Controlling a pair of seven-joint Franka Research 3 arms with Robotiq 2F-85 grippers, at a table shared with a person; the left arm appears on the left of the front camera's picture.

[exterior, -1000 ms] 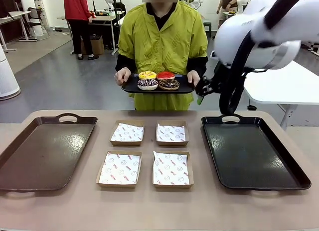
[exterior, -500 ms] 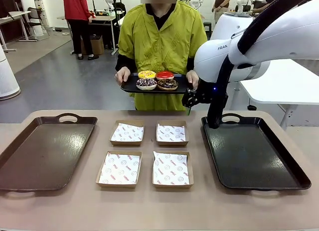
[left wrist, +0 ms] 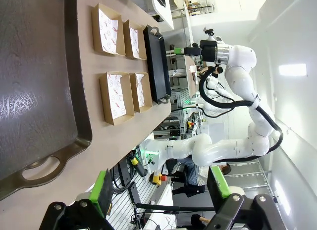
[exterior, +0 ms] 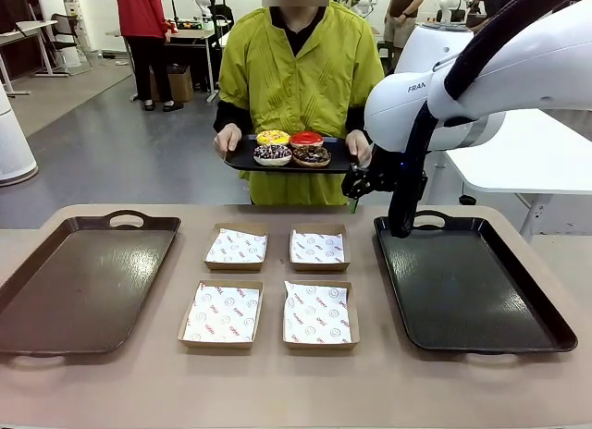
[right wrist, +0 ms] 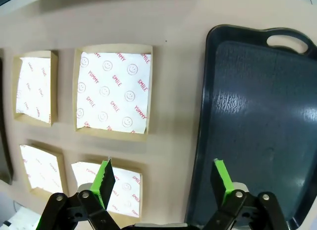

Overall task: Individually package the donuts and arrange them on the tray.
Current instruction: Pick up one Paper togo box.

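Tan bench [exterior: 277, 383] is laid w/ four paper-lined boxes [exterior: 221, 313] in a two-by-two block at its middle, flanked by a brown tray [exterior: 83, 281] at left and a black tray [exterior: 472, 290] at right. Donuts [exterior: 272, 154] (yellow, red, two dark w/ sprinkles) are carried on a small dark tray [exterior: 242, 163] by a person [exterior: 301, 68] at the far side, off the bench. Left end effector [left wrist: 159, 188] is seen w/ fingers apart, nothing between, the brown tray's handle just ahead. Right end effector [right wrist: 163, 178] is likewise spread wide and empty, w/ boxes and black tray below it.
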